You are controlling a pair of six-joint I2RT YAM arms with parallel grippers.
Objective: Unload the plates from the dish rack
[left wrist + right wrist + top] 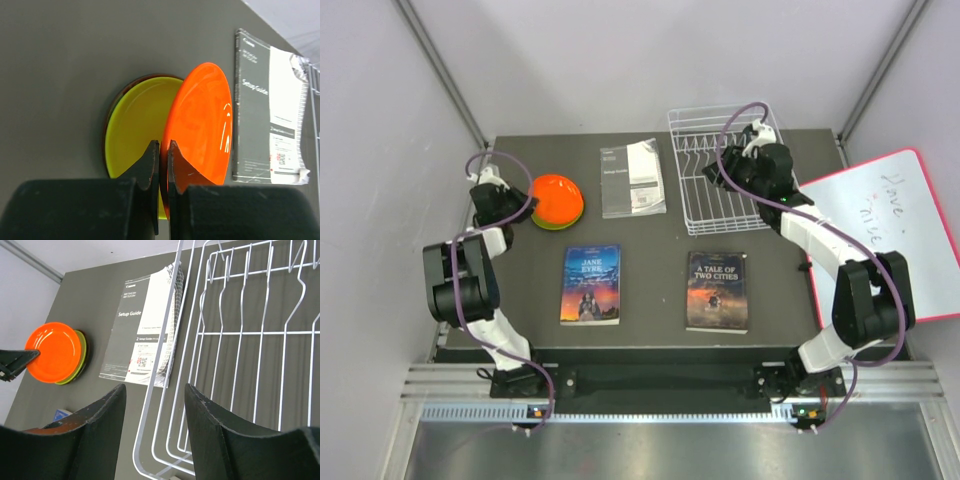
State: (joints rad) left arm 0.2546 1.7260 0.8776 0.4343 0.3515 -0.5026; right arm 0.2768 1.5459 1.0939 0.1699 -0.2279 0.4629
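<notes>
From above, the orange plate [558,198] sat at the back left of the table [650,240], on a green plate [555,226], with the left gripper [525,203] at its edge. The dish rack [705,200] stood well apart at the back right, no plates showing in it, and the right gripper [758,140] hung over it. Through the left wrist camera the fingers [150,160] were pressed almost together on the orange plate's rim, the plate tilted up off the green one. Through the right wrist camera the right gripper's fingers were spread wide over the rack's side wire [172,315], holding nothing. To my eye the orange plate was being set down. It should be laid flat and centred on the green one, the fingers then parted fully and drawn straight back so nothing dragged.
</notes>
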